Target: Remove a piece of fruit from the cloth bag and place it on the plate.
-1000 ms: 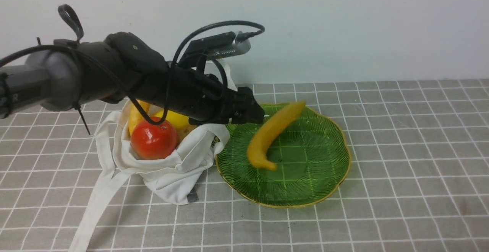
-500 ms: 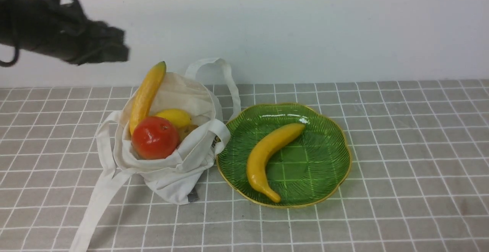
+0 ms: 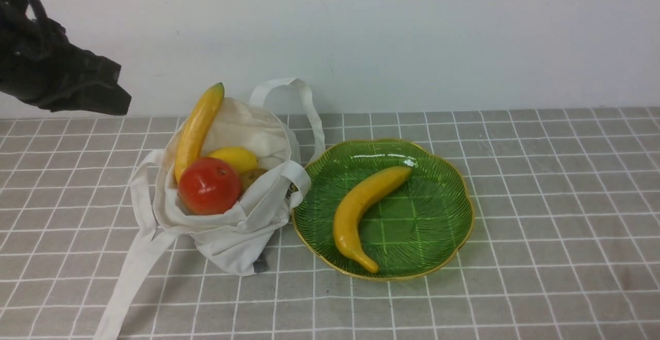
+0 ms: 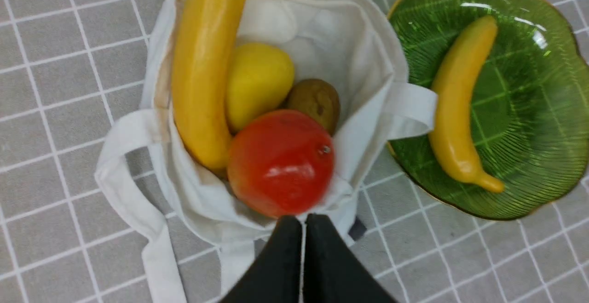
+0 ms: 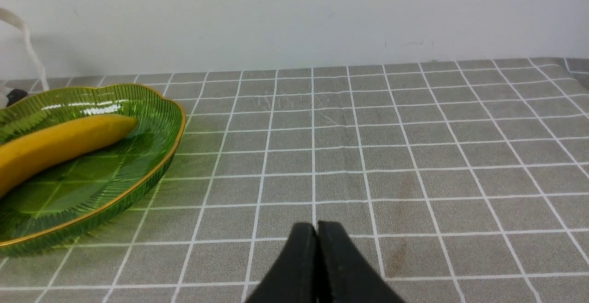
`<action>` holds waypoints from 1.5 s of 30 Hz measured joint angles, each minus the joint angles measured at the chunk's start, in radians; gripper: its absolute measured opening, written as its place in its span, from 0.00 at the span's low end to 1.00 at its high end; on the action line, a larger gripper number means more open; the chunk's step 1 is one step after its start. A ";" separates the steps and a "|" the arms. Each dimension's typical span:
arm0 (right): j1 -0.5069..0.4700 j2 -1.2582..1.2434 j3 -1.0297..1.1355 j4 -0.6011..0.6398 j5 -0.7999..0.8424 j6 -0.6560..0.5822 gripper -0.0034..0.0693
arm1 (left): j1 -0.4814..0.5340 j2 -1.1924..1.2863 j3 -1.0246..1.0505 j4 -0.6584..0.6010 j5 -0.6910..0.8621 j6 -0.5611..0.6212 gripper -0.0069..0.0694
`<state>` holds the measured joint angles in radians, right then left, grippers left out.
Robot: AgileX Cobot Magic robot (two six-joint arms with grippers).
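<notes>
The banana (image 3: 361,211), smooth, all yellow and curved with orange-tinged tips, lies on the ribbed green plate (image 3: 443,175). My left end effector (image 4: 302,219) and right end effector (image 5: 316,225) are pinched closed, empty.

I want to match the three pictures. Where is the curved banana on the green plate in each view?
Front view: the banana lies diagonally on the green plate, right of the cloth bag.
Left wrist view: the banana lies on the plate, beside the cloth bag.
Right wrist view: only part of the banana shows, on the plate; the frame cuts it.
Shared landmark: the plate's gold rim.
</notes>
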<state>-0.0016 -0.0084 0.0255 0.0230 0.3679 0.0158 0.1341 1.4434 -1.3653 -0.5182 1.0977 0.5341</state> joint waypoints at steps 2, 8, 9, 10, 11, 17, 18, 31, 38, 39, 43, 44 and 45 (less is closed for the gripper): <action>0.000 0.000 0.000 0.000 0.000 0.000 0.03 | 0.000 -0.069 0.034 -0.001 0.009 0.000 0.08; 0.000 0.000 0.000 0.000 0.000 0.000 0.03 | 0.000 -0.332 0.275 -0.016 -0.003 0.002 0.08; 0.000 0.000 0.000 0.000 0.000 0.000 0.03 | 0.000 -0.377 0.321 -0.020 -0.005 0.007 0.08; 0.000 0.000 0.000 0.000 0.000 0.000 0.03 | 0.000 -0.435 0.381 -0.029 -0.009 0.015 0.08; 0.000 0.000 0.000 0.000 0.000 0.000 0.03 | 0.000 -0.459 0.405 -0.033 -0.010 0.020 0.08; 0.000 0.000 0.000 0.000 0.000 0.000 0.03 | 0.000 -0.845 0.777 -0.185 -0.236 0.074 0.08; 0.000 0.000 0.000 0.000 0.000 0.000 0.03 | 0.000 -0.899 0.828 -0.215 -0.288 0.076 0.08; 0.000 0.000 0.000 0.000 0.000 0.000 0.03 | 0.000 -1.245 1.088 -0.350 -0.501 0.088 0.08; 0.000 0.000 0.000 0.000 0.000 0.000 0.03 | 0.000 -1.253 1.130 -0.309 -0.586 0.169 0.08; 0.000 0.000 0.000 0.000 0.000 0.000 0.03 | 0.000 -1.253 1.138 -0.307 -0.597 0.170 0.08; 0.000 0.000 0.000 0.000 0.000 0.000 0.03 | 0.000 -1.264 1.203 -0.306 -0.659 0.178 0.08; 0.000 0.000 0.000 0.000 0.000 0.000 0.03 | 0.000 -1.276 1.223 -0.302 -0.677 0.178 0.08; 0.000 0.000 0.000 0.000 0.000 0.000 0.03 | 0.000 -1.294 1.241 -0.291 -0.693 0.177 0.08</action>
<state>-0.0016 -0.0084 0.0255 0.0230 0.3679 0.0158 0.1341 0.1497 -0.1247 -0.8094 0.4048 0.7107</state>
